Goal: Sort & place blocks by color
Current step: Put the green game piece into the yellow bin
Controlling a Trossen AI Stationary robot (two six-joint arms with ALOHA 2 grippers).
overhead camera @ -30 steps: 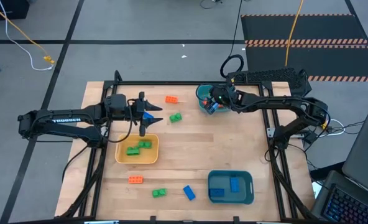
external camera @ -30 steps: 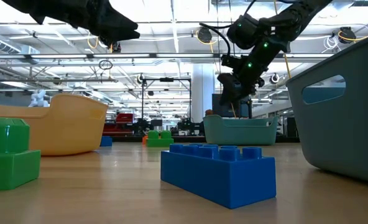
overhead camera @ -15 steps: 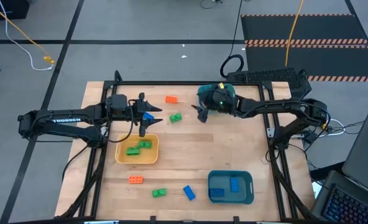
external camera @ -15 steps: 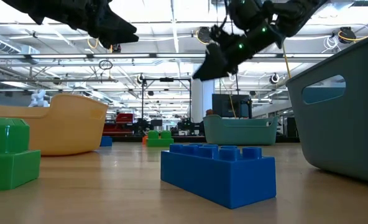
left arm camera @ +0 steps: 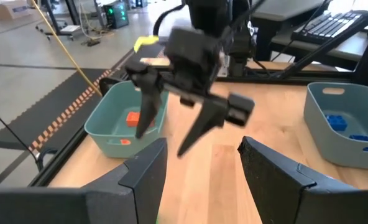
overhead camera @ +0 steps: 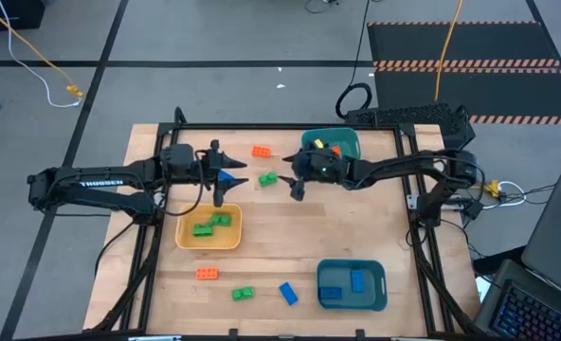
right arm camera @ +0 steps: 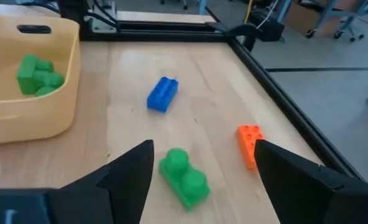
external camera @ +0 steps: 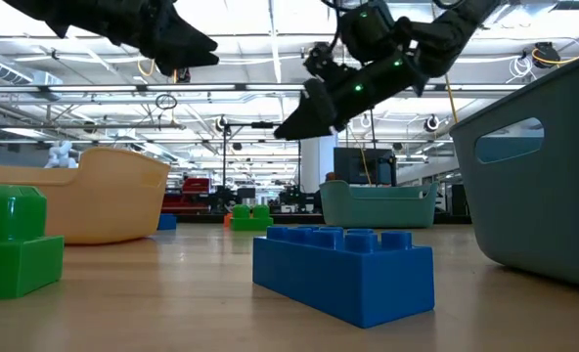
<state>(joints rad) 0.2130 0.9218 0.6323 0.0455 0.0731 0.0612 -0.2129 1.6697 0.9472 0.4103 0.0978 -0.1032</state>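
Note:
My right gripper [overhead camera: 291,180] [right arm camera: 204,146] is open and hovers above the table just right of a loose green block [overhead camera: 267,178] [right arm camera: 184,176], touching nothing. An orange block [overhead camera: 261,151] [right arm camera: 249,145] lies farther off. My left gripper [overhead camera: 220,175] [left arm camera: 202,142] holds a blue block [overhead camera: 227,176] [right arm camera: 162,94] above the table. The yellow tray [overhead camera: 188,239] holds green blocks [overhead camera: 209,225]. The far teal tray [overhead camera: 349,139] holds an orange block [left arm camera: 132,118]. The near teal tray [overhead camera: 380,284] holds blue blocks [overhead camera: 356,280].
Near the table's front edge lie an orange block [overhead camera: 207,274], a green block [overhead camera: 243,295] [external camera: 11,254] and a blue block [overhead camera: 288,294] [external camera: 343,269]. A black frame rail [right arm camera: 277,68] borders the table. Bare wood shows between the trays at the centre [overhead camera: 290,237].
My right gripper has come up out of the far teal tray and swung toward the table's left, ending beside the loose green block near the middle. The left arm has kept still, and no block on the table has moved.

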